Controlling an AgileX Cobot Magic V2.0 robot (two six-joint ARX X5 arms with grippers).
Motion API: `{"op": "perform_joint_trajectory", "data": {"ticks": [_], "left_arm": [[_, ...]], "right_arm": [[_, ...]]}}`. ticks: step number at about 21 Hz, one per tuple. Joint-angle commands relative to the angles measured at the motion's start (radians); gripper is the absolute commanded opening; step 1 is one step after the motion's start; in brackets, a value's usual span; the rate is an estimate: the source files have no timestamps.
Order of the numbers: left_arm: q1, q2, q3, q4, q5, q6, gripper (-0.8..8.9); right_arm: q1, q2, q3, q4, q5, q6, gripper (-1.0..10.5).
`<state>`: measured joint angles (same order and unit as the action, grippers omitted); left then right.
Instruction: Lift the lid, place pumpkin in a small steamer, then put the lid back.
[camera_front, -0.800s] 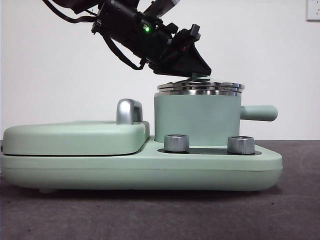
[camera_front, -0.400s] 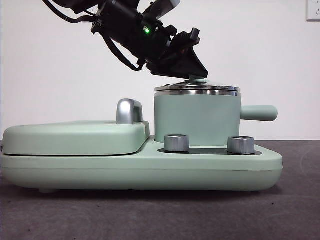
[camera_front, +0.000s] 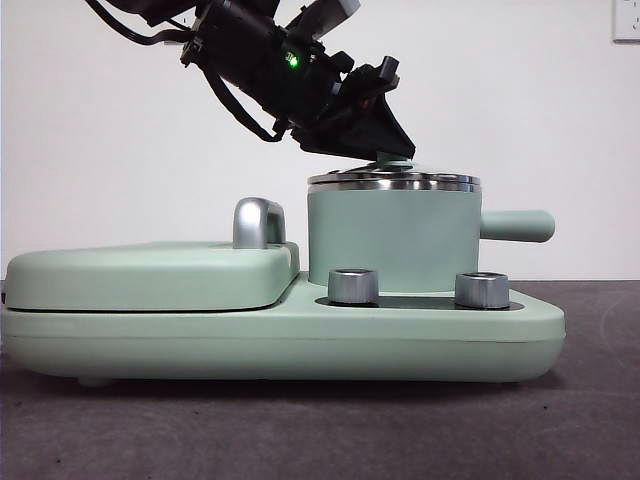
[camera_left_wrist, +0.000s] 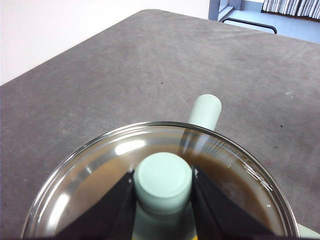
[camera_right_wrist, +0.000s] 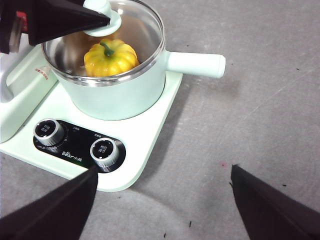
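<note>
Lid sat on small steamer rim; counter beyond its handle lay open. Left hand clamped the lid knob. Right hand spread wide, empty.

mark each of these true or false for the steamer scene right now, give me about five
1. The pumpkin is inside the small steamer. True.
2. The lid sits on the table beside the pot. False: it rests on the steamer's rim.
3. The left end effector has its jaws either side of the lid's knob. True.
4. The right end effector holds the pumpkin. False: it is open and holds nothing.
5. The steamer's side handle is missing. False: it is there.
</note>
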<state>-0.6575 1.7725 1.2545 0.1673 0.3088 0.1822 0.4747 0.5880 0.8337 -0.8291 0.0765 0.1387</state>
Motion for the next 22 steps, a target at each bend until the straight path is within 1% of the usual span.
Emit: {"op": "perform_joint_trajectory", "data": {"ticks": [1, 3, 5, 6, 7, 8, 9, 12, 13, 15, 17, 20, 22], "left_arm": [[-0.011, -0.001, 0.014, -0.031, -0.002, 0.007, 0.1], [-0.011, -0.001, 0.014, -0.042, -0.001, 0.003, 0.25], [-0.011, -0.001, 0.014, -0.029, -0.001, -0.018, 1.06], [-0.011, -0.001, 0.014, -0.016, -0.001, -0.025, 1.82], [-0.011, -0.001, 0.014, -0.008, -0.001, -0.037, 2.3], [-0.011, -0.001, 0.014, -0.001, -0.001, -0.042, 2.6], [-0.011, -0.001, 0.014, 0.005, -0.001, -0.048, 2.59], [-0.01, -0.009, 0.014, 0.009, -0.001, -0.101, 2.66], [-0.01, -0.018, 0.014, 0.003, -0.001, -0.116, 2.92], [-0.007, -0.047, 0.014, -0.029, -0.001, -0.147, 2.91], [0.006, -0.094, 0.014, -0.101, -0.001, -0.174, 2.91], [0.044, -0.184, 0.014, -0.251, -0.001, -0.261, 2.91], [0.071, -0.242, 0.014, -0.342, -0.001, -0.294, 2.91]], "right_arm": [[0.005, 0.005, 0.005, 0.005, 0.003, 0.012, 4.1], [0.005, 0.005, 0.005, 0.005, 0.003, 0.012, 4.1], [0.005, 0.005, 0.005, 0.005, 0.003, 0.012, 4.1], [0.005, 0.005, 0.005, 0.005, 0.003, 0.012, 4.1], [0.005, 0.005, 0.005, 0.005, 0.003, 0.012, 4.1], [0.005, 0.005, 0.005, 0.005, 0.003, 0.012, 4.1], [0.005, 0.005, 0.005, 0.005, 0.003, 0.012, 4.1], [0.005, 0.005, 0.005, 0.005, 0.003, 0.012, 4.1], [0.005, 0.005, 0.005, 0.005, 0.003, 0.012, 4.1], [0.005, 0.005, 0.005, 0.005, 0.003, 0.012, 4.1], [0.005, 0.005, 0.005, 0.005, 0.003, 0.012, 4.1], [0.005, 0.005, 0.005, 0.005, 0.001, 0.012, 4.1], [0.005, 0.005, 0.005, 0.005, -0.006, 0.011, 4.1]]}}
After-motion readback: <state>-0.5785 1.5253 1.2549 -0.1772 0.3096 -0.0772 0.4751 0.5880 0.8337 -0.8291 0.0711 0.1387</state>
